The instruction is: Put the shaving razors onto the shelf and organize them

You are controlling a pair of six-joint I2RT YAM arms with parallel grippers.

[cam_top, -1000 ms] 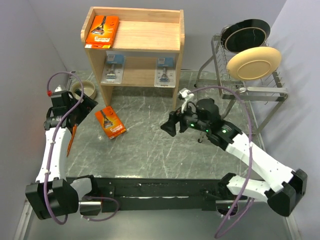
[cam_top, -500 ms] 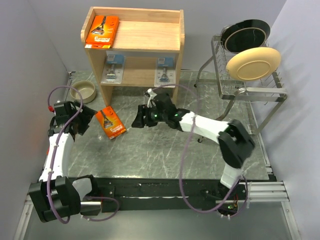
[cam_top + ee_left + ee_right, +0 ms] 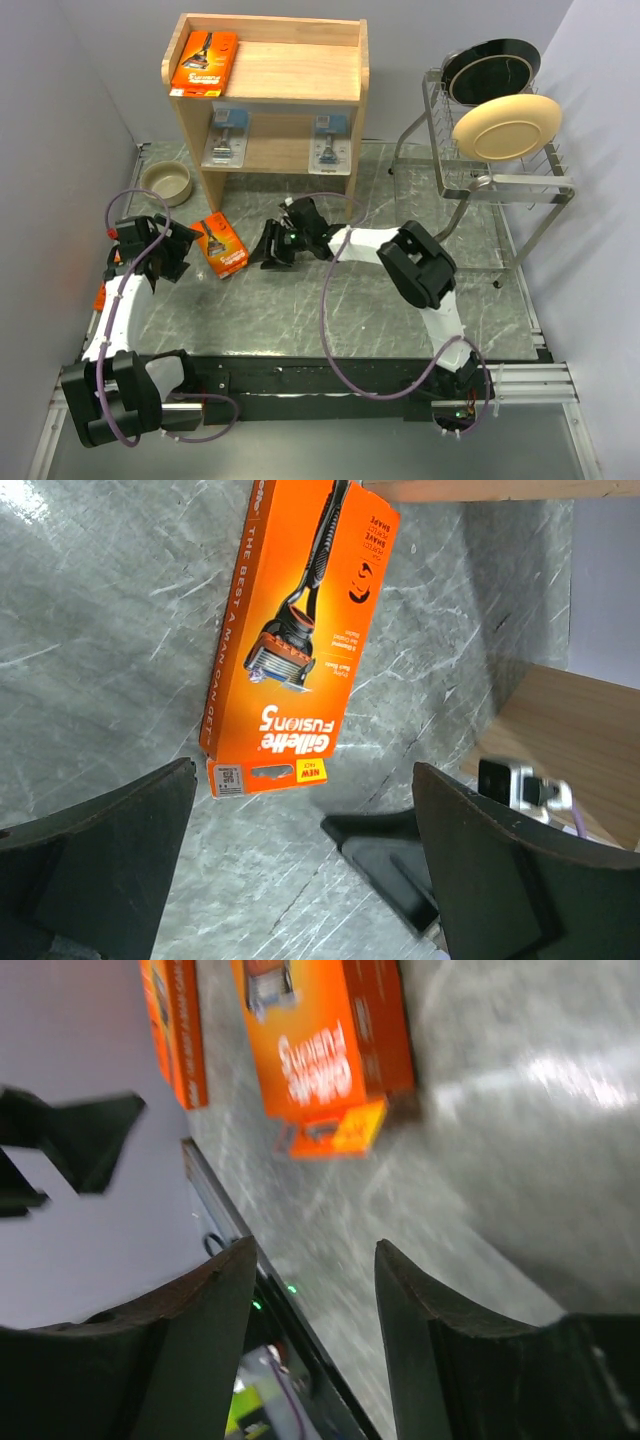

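Table (image 3: 330, 300): grey marbled top with walls close on the left and back. The open stretch runs along the near edge and centre-right.

Shelf (image 3: 300, 72) sits at back centre. The rimmed top tray is bare wood right of the tray orange pack (image 3: 204, 62), which lies in its left corner. On the lower board, the left blister pack (image 3: 226, 135) and right blister pack (image 3: 329, 140) have a gap between them.

Dish rack (image 3: 520, 185) is at back right, holding plates, well apart from the grippers.

Right arm (image 3: 420, 265) is stretched leftward across mid-table. Right gripper (image 3: 266, 246) is just right of the table orange pack (image 3: 220, 246). Its jaws are apart with nothing between them.

Left gripper (image 3: 172, 256) is just left of that same pack, not touching it. Its jaws are spread wide and hold nothing.

The table orange pack lies flat in front of the shelf's left panel, between the two grippers.

Wall orange pack (image 3: 176, 1035) is by the left wall, seen edge-on and mostly hidden behind the left arm in the top view.

Bowl (image 3: 166, 182) is at back left, beside the shelf.

Versus a second ago:
- The right gripper swung from centre-right over to the pack, and its jaws have narrowed.
- The left gripper came down, with little sideways movement.
- The packs, bowl and rack are unmoved.
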